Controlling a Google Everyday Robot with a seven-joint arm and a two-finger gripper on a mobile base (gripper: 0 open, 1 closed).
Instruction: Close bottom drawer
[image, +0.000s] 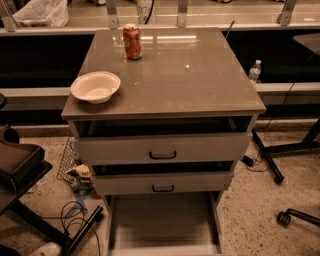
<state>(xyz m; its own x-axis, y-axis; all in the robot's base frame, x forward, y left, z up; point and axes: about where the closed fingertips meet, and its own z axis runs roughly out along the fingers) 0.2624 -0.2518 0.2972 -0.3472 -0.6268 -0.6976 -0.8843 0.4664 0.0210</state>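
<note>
The bottom drawer (162, 222) is pulled far out of the grey-beige cabinet. Its long plain grey tray reaches the lower edge of the camera view, and its front panel and handle are cut off below that edge. Above it, the middle drawer (162, 183) and the top drawer (162, 148) each stand slightly open, with their black bar handles facing me. My gripper is not in view.
A white bowl (95, 86) and a red can (132, 41) stand on the cabinet top (190, 75). A dark chair (20, 160) and cables (75, 215) lie at the left. A chair base with a wheel (295, 216) and a water bottle (254, 70) are at the right.
</note>
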